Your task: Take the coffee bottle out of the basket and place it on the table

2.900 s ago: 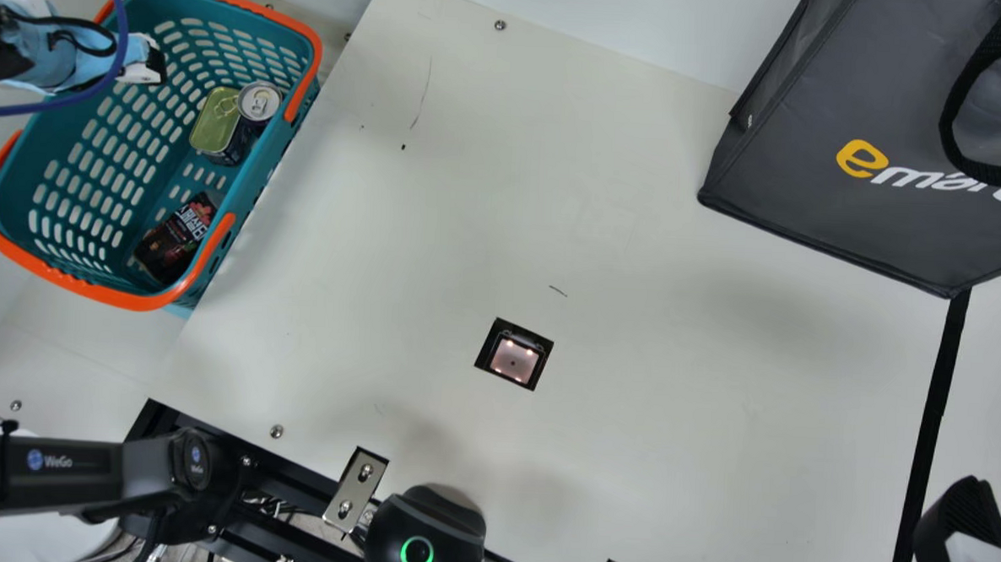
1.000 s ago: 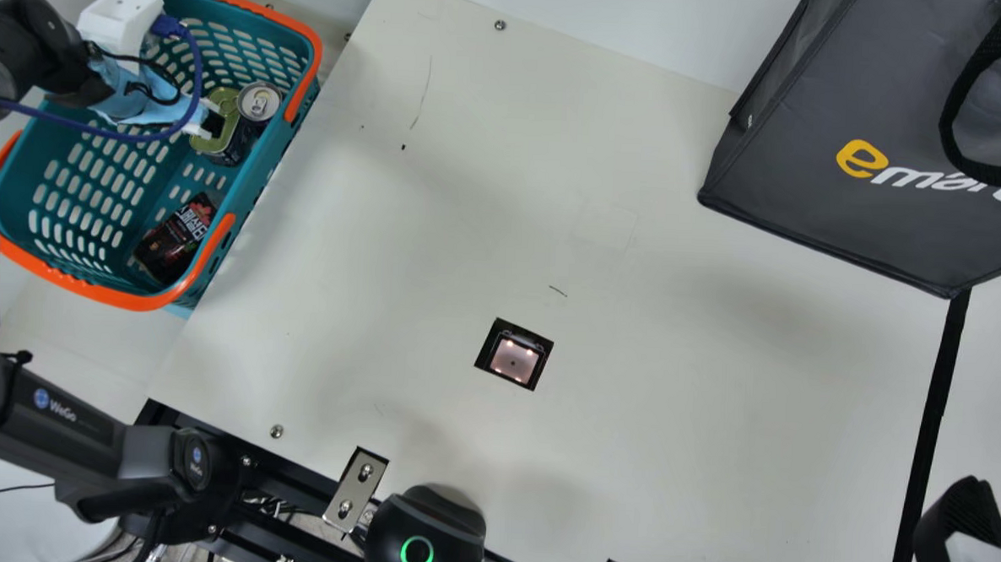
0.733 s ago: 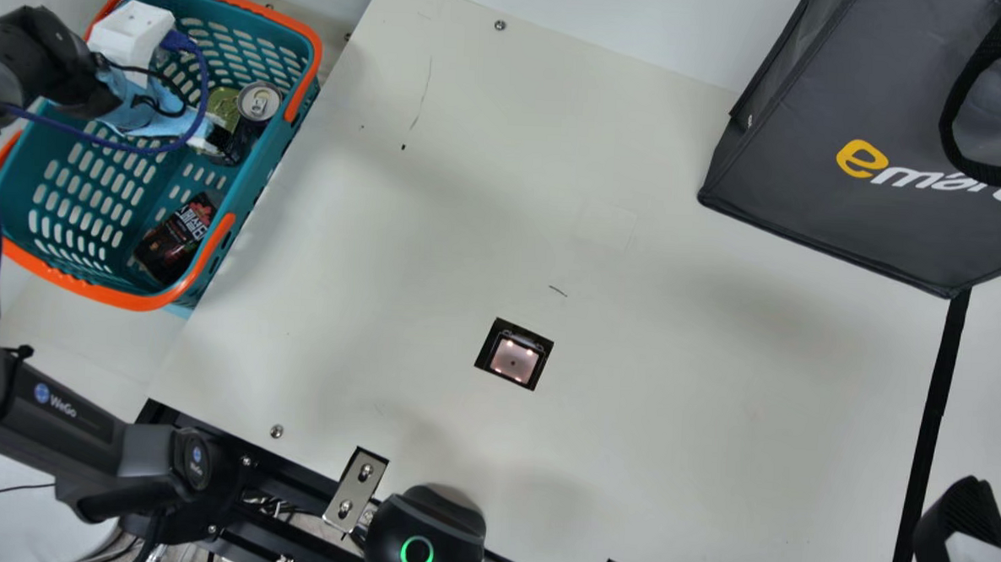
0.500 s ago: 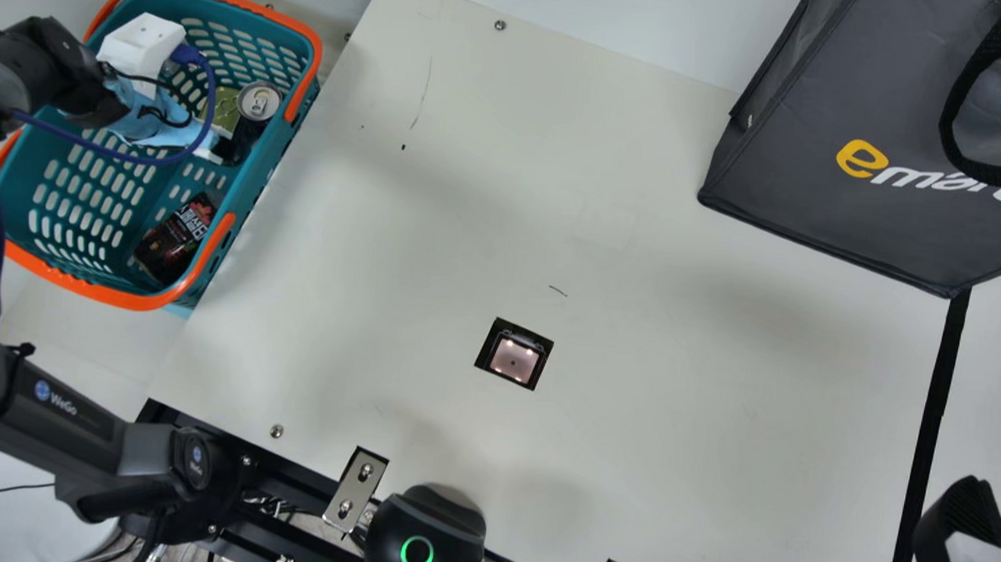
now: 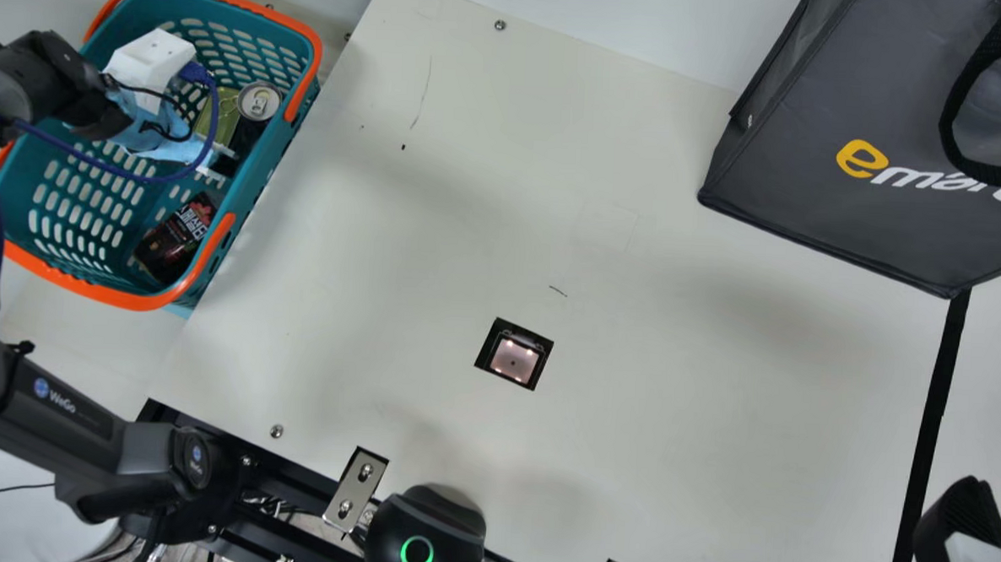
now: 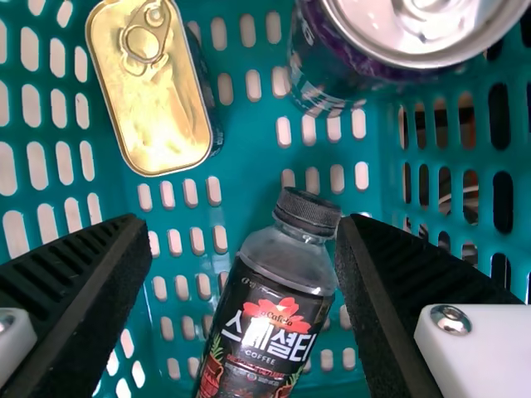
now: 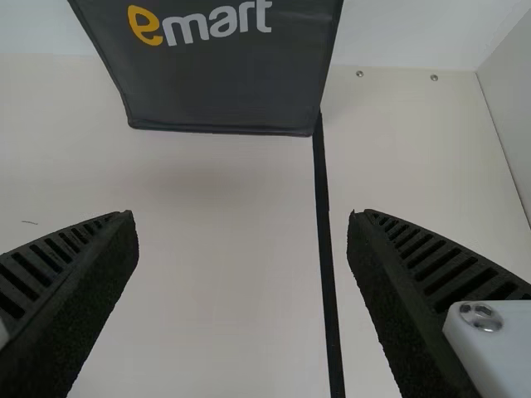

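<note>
The coffee bottle (image 6: 270,319) is lying in the basket (image 5: 94,290), dark-labelled and black-capped, its cap pointing toward the basket's end where a can (image 6: 431,29) and a tin (image 6: 153,91) are sitting. The left gripper (image 5: 219,166) is hanging inside the basket above the bottle, its ribbed fingers standing apart on either side of the bottle's cap end as the left wrist view is showing it. One fingertip is coming very near the cap; whether it is touching, I can't quite tell from this angle.

Farther along the basket, the can is standing upright with its silver top facing up, and the gold-topped tin is resting near it, its ring pull showing. A blue cable (image 5: 213,125) is looping over the basket from the left arm (image 5: 55,414).

Outside the basket, the cream table (image 5: 636,262) is stretching away from its long side. A square panel with small lights (image 5: 514,358) is sitting in the tabletop, well apart from the basket, and a round black device with a green ring (image 5: 426,535) is standing at the table's near edge. Across the table from the basket, a dark grey bag (image 5: 810,159) is standing near a black strip (image 5: 934,418). The right gripper (image 5: 966,521) is staying well away from the basket, its fingers spreading apart above the table.
</note>
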You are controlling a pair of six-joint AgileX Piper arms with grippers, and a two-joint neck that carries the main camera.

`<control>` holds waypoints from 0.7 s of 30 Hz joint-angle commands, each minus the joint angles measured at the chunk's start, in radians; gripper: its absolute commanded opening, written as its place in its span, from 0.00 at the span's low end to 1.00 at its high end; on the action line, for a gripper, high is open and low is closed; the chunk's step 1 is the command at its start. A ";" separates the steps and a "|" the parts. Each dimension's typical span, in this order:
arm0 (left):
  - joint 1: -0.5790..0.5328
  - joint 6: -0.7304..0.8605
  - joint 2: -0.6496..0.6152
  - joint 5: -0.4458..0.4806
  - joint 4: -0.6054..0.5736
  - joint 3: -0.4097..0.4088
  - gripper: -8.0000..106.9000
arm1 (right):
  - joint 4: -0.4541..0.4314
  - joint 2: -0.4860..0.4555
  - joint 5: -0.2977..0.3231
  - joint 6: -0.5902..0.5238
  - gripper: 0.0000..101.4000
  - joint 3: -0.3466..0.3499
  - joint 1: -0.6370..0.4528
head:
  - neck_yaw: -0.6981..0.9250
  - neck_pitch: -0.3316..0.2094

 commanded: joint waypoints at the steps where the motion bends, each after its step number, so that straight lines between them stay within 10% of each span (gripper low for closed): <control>1: 0.003 0.048 -0.002 0.000 -0.006 0.005 0.85 | 0.000 0.000 0.000 0.000 0.90 0.000 0.000 | 0.002 -0.026; 21: 0.023 0.212 0.003 -0.034 -0.045 0.058 0.85 | 0.000 0.000 0.000 0.000 0.90 0.000 0.000 | 0.002 -0.026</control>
